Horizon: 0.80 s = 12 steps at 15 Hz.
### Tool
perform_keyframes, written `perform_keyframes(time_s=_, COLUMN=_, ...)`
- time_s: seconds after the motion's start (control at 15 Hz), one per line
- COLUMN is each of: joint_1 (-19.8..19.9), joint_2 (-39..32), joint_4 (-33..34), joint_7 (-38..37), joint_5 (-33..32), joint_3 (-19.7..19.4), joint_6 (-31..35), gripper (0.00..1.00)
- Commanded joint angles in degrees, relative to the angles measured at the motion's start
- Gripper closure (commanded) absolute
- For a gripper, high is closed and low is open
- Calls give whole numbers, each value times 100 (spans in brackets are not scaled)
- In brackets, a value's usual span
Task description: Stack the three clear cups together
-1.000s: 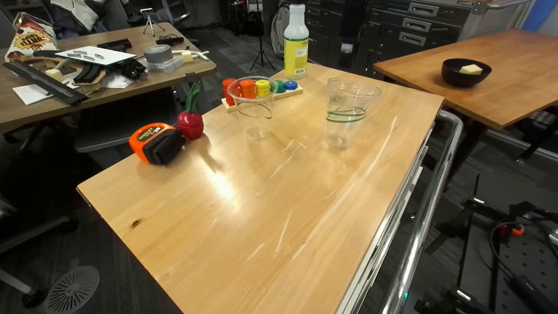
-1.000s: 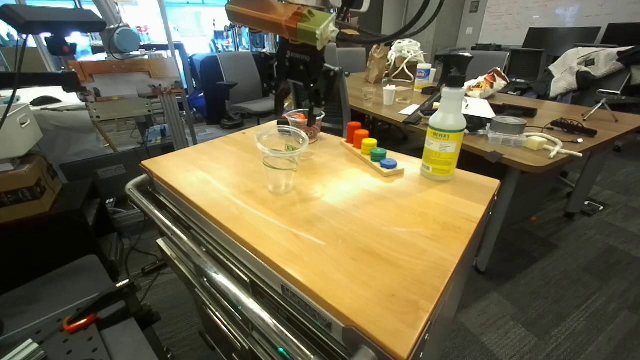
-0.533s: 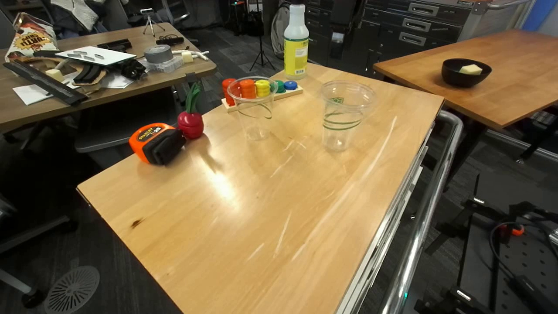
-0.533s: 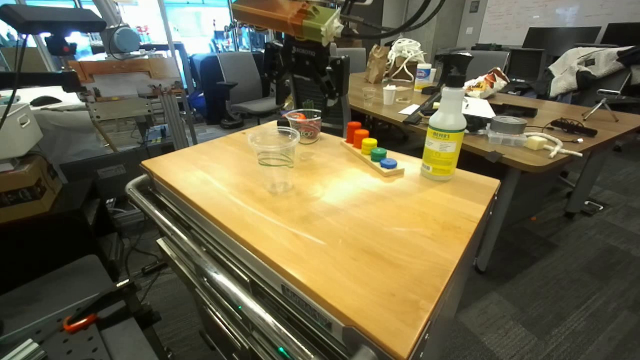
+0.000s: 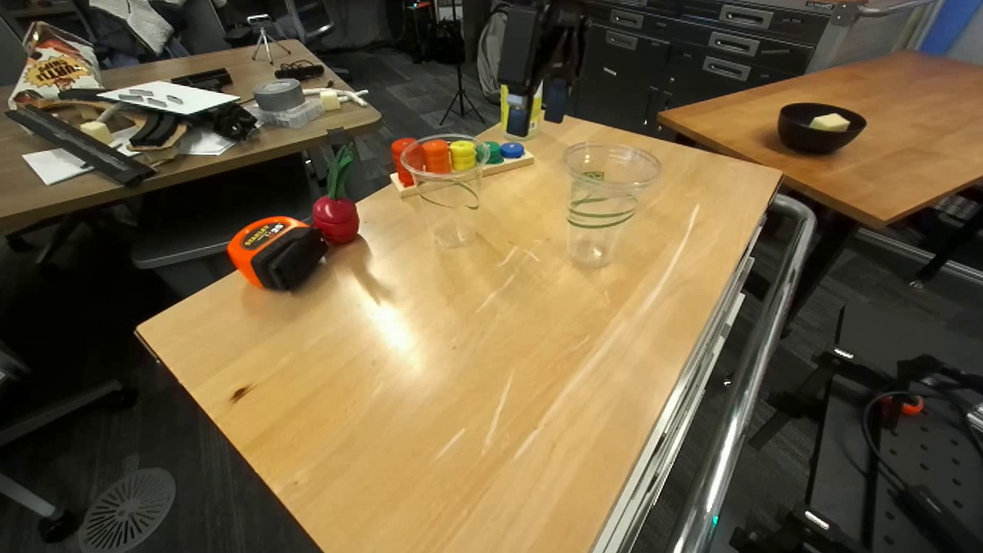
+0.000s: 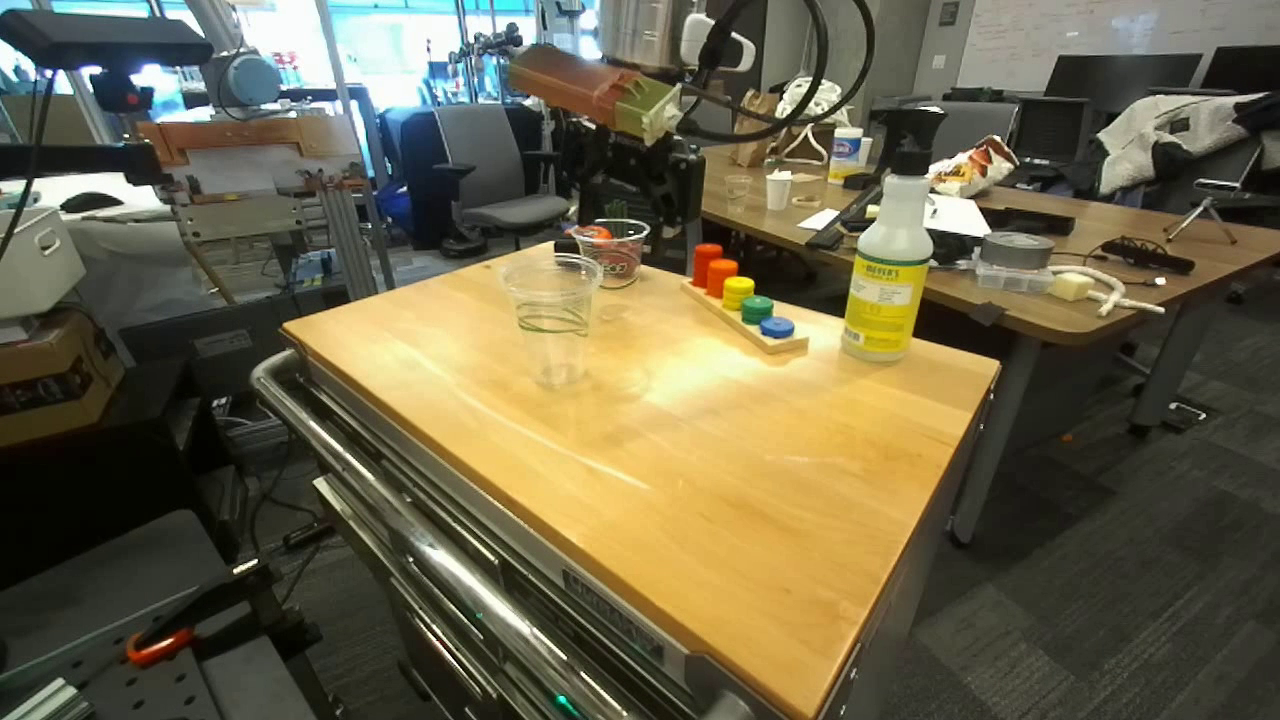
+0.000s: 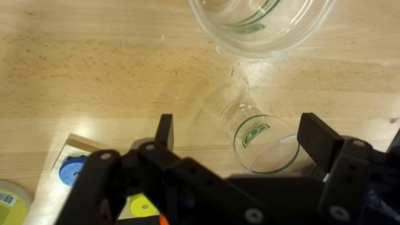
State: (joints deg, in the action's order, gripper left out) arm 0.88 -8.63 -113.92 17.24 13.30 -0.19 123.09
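Observation:
One clear cup stands upright on the wooden table, in both exterior views point(image 5: 445, 203) point(image 6: 617, 265) and the wrist view point(image 7: 250, 134). The other clear cups stand nearby as a nested stack, with doubled rims and green lines point(image 5: 603, 207) point(image 6: 550, 320); in the wrist view the stack shows partly at the top edge point(image 7: 259, 31). It appears to hold two cups. My gripper point(image 5: 539, 115) is open and empty above the table; it also shows in an exterior view point(image 6: 640, 200). In the wrist view the single cup shows below and between the spread fingers point(image 7: 239, 125), its rim partly hidden.
A wooden board with coloured discs point(image 6: 745, 305) and a yellow-labelled spray bottle point(image 6: 885, 290) stand near the table's edge. A toy radish point(image 5: 335, 220) and an orange tape measure point(image 5: 275, 253) stand close to the single cup. A metal rail point(image 6: 440, 550) runs along one side.
My gripper has come down and moved sideways, into the space before the bottle in an exterior view. The nested stack, tilted a second ago, has settled upright. The single cup has not moved.

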Motion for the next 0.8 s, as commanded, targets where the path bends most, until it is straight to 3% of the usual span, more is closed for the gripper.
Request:
perform_keyframes(time_s=0.0, joint_1=-35, joint_2=-465, joint_4=735, joint_7=-394, joint_5=36, joint_3=134, joint_6=83, gripper=0)
perform_keyframes(time_s=0.33, joint_1=-34, joint_2=-858, joint_4=1180, joint_7=-644, joint_5=-33, joint_3=234, joint_6=12, gripper=0)
perform_keyframes(time_s=0.73, joint_1=-6, joint_2=-1361, joint_4=1231, joint_7=-643, joint_5=-10, joint_3=294, joint_6=327, gripper=0)
